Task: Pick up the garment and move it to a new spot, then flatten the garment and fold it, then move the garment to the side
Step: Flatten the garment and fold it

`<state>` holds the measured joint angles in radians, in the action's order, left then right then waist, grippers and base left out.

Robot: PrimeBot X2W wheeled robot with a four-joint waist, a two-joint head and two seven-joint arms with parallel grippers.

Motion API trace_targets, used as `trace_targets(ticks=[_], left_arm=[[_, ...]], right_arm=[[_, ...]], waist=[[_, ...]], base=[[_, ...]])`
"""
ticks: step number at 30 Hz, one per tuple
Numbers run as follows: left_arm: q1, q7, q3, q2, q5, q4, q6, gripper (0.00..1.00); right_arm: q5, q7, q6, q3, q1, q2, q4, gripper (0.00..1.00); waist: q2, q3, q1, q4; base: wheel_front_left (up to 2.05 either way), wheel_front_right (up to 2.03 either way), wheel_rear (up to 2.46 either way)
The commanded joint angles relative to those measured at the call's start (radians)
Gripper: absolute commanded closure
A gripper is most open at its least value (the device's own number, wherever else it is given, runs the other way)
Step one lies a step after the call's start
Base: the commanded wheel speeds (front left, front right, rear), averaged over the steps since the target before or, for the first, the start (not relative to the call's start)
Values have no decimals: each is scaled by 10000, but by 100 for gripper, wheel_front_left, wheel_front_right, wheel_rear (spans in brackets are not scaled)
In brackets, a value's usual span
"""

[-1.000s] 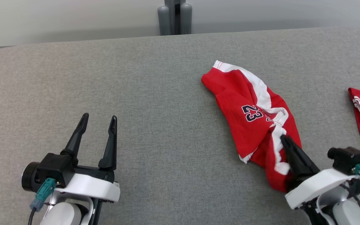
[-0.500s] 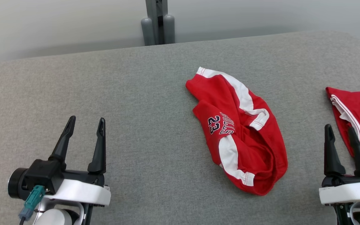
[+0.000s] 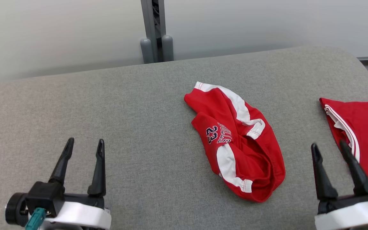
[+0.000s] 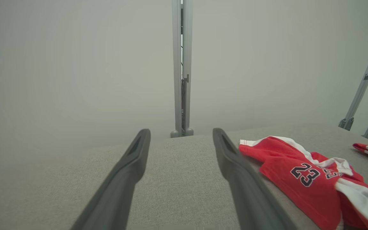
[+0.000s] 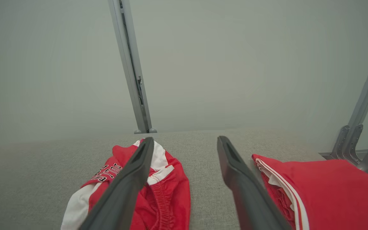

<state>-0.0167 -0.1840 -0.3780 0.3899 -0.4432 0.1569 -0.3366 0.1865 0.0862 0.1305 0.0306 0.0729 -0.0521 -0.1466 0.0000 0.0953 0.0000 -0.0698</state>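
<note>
The red shorts (image 3: 257,153) lie crumpled on the grey table (image 3: 107,105), a little right of the middle, with the number 23 facing up and white side bands showing. The left gripper (image 3: 85,142) hovers at the near left, fingers spread and empty, well apart from the shorts. The right gripper (image 3: 328,146) is at the near right, also spread and empty, between the shorts and a second red garment (image 3: 363,127) at the right edge.

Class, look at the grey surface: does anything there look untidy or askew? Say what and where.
The red garment numbered 23, near the middle of the grey surface, lies crumpled and twisted over itself, not flat. The second red garment at the right edge looks neater.
</note>
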Motion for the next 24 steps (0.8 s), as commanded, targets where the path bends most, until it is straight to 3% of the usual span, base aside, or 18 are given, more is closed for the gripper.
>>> trace_targets(ticks=[1,24], left_arm=[[132,42,-1,14,-56,21,-53,0],[329,191,-205,82,-34,-22,-209,0]], right_arm=[[-28,-154,5,8,256,-10,-64,0],[152,-424,5,-204,749,-5,-51,0]], waist=[[0,-104,0,56],[0,-295,0,98]], base=[[0,0,0],[0,0,0]])
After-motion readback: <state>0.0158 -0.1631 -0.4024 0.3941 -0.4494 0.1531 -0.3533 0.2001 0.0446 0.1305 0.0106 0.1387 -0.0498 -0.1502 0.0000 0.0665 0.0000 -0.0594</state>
